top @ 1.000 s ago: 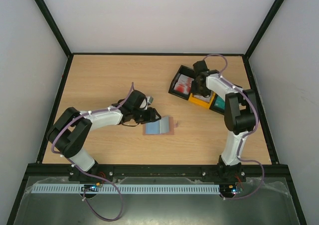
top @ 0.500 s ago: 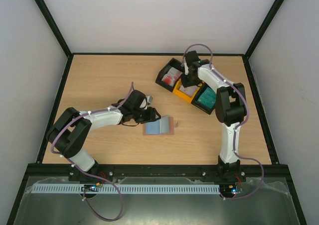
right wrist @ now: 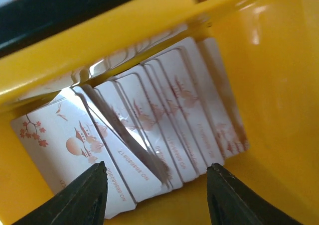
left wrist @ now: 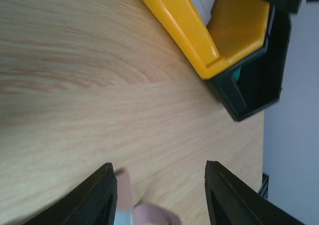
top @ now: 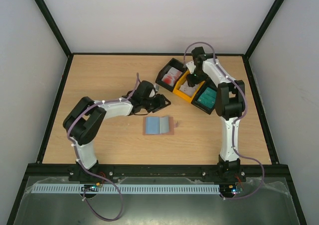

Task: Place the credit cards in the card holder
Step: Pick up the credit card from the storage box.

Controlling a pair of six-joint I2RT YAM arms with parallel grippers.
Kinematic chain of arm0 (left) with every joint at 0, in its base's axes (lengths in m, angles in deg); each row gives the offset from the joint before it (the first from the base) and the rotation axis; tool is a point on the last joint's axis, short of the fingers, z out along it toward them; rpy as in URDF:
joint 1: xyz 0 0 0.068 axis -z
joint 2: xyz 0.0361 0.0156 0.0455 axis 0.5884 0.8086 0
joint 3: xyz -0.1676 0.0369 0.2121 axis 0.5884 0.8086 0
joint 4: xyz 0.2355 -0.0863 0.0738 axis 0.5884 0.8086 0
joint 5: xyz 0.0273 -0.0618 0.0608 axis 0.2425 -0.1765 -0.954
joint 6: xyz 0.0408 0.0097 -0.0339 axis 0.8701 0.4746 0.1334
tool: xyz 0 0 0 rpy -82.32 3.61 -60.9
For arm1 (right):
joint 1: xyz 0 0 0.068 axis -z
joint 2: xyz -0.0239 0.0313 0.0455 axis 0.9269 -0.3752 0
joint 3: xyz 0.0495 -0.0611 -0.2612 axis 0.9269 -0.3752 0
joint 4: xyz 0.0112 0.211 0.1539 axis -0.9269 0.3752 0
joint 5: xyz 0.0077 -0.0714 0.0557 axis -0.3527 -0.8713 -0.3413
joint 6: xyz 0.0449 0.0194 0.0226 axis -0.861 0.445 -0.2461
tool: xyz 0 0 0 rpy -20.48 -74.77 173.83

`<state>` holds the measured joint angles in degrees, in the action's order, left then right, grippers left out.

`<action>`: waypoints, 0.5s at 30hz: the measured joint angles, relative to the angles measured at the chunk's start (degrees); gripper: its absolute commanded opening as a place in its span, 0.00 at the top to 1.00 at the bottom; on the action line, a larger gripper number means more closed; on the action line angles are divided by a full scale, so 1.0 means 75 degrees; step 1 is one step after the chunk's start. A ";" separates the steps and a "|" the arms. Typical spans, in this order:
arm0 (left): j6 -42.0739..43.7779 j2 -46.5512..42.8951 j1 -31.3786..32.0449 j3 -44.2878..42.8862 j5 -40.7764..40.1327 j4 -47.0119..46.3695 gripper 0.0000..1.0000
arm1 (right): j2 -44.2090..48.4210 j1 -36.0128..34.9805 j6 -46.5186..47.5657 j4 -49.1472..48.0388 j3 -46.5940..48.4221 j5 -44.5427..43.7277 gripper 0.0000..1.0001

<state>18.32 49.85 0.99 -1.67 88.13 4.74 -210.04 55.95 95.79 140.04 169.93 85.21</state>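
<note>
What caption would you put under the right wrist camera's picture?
Open right gripper poised above a fanned stack of white, red-printed cards lying in the yellow tray.

Right gripper (right wrist: pixel 154 182) is dipped into the yellow tray (top: pixel 184 95), jaws apart. Left gripper (top: pixel 161 103) hovers just beside it, spread and empty.

You're in a robot lab cell: plain white panels (top: pixel 159 16) wall in a wooden tabletop (top: pixel 99 75), black frame struts (top: pixel 50 20) run up the corners, and the left arm (top: pixel 112 108) and right arm (top: pixel 232 103) sit bolted to a rail (top: pixel 159 172).
</note>
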 measured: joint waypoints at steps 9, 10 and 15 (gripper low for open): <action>-0.1486 0.1545 0.0003 -0.0627 -0.0259 -0.1110 0.55 | -0.0306 -0.0003 0.0396 0.0169 0.0000 0.0484 0.49; -0.1600 0.1670 0.0009 -0.0714 -0.0294 -0.1174 0.55 | -0.0321 -0.0003 0.0402 0.0172 0.0000 0.0530 0.50; -0.2017 0.2130 0.0052 -0.1128 -0.0393 -0.1533 0.52 | -0.0376 -0.0026 0.0399 0.0152 -0.0026 0.0717 0.55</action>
<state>3.19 65.83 1.39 -10.13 85.18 -6.76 -212.86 55.75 98.79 141.18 169.73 90.59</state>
